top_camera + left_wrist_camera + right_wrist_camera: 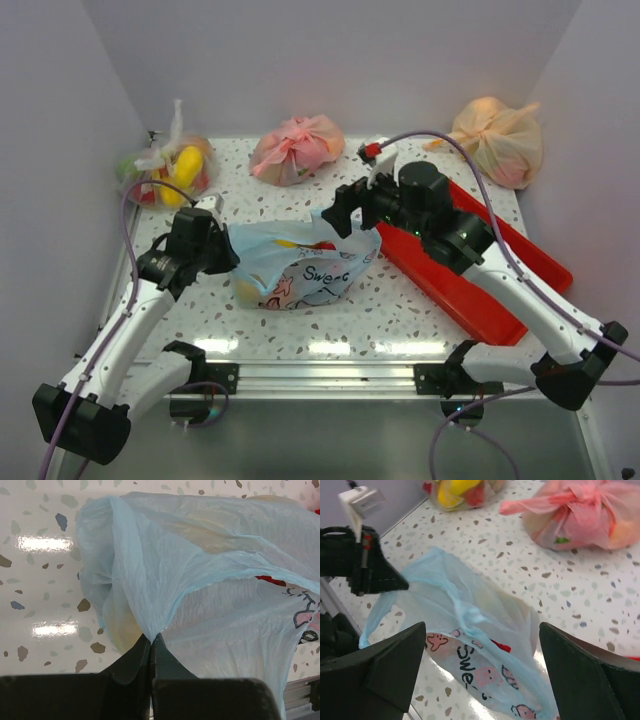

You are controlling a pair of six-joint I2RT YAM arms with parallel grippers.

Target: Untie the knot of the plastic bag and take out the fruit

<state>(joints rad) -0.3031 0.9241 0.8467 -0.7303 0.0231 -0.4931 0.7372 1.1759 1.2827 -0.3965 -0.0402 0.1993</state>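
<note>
The light blue plastic bag [300, 265] lies on its side in the middle of the speckled surface [400, 305], print facing the near edge. The left hand [151, 639] is clenched on a thin fold of plastic at the bag's left end, fingers pressed together with the film drawn taut up from them. The right hand [481, 627] is released, its fingers spread wide well above the bag's right end, with the bag below the gap. A yellowish fruit [246, 290] shows dimly through the plastic near the left hand. A red tray [470, 275] lies just right of the bag.
</note>
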